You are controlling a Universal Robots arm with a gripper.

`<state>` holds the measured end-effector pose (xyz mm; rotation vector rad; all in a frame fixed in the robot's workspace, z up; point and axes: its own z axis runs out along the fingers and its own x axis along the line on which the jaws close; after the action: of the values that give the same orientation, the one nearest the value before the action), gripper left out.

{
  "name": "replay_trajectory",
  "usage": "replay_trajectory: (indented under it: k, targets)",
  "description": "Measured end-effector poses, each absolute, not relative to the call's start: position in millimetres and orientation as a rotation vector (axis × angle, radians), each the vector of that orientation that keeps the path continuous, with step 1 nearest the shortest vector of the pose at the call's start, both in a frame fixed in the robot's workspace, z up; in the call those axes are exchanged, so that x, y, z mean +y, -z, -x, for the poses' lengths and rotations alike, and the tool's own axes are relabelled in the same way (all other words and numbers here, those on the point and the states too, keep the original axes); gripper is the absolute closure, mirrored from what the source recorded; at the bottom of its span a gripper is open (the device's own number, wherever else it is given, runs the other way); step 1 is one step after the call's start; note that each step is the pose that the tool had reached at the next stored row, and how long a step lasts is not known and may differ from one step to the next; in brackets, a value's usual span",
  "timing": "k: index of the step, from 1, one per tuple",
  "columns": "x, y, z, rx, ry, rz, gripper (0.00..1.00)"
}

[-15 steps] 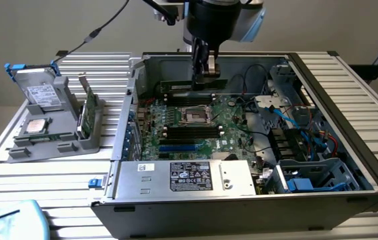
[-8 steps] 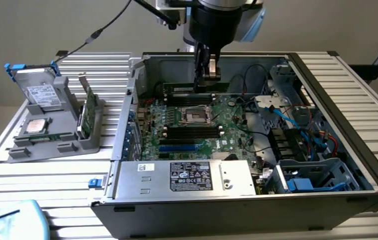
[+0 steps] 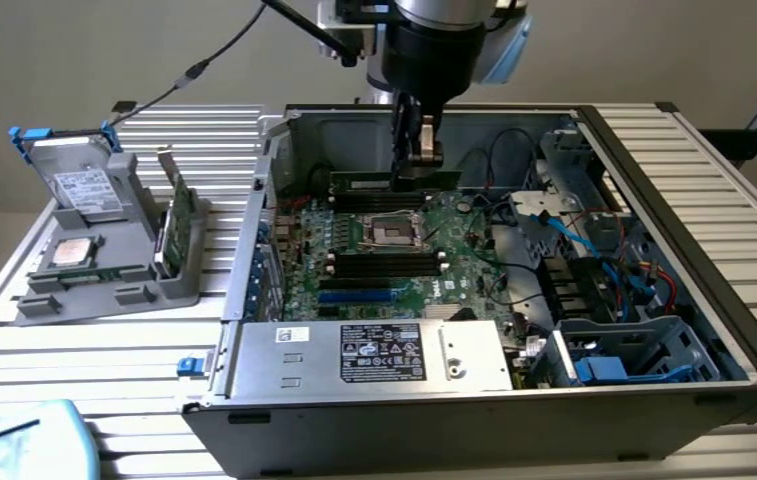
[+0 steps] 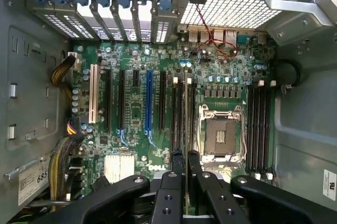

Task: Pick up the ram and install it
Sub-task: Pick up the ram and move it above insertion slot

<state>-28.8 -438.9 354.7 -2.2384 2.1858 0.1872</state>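
My gripper [image 3: 418, 163] hangs inside the open computer case [image 3: 698, 210], shut on the ram [image 3: 392, 181], a long thin green stick held level and on edge. In the wrist view the ram [image 4: 185, 111] shows edge-on as a thin line running out from between my fingertips [image 4: 178, 156]. It sits directly over the black memory slots [image 4: 178, 119] beside the empty processor socket [image 4: 220, 134] on the motherboard [image 3: 405, 255]. Whether its lower edge touches a slot I cannot tell.
A grey holder [image 3: 111, 290] at the exterior view's left carries a second green stick [image 3: 178, 225] on edge, a square silver processor [image 3: 74, 250] and a labelled grey drive [image 3: 85, 185]. The power supply [image 3: 378, 355] lies at the case front, with cables [image 3: 592, 235] and drive bays to the right.
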Motion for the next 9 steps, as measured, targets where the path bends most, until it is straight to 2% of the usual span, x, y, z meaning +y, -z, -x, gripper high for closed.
replay_trajectory:
  k: [4, 9]
  targets:
    - [-436.8, -351.6, 27.5, 2.200, -0.168, 2.244, 0.85]
    - [-436.6, -343.6, 25.6, 2.245, -0.166, 2.198, 0.85]
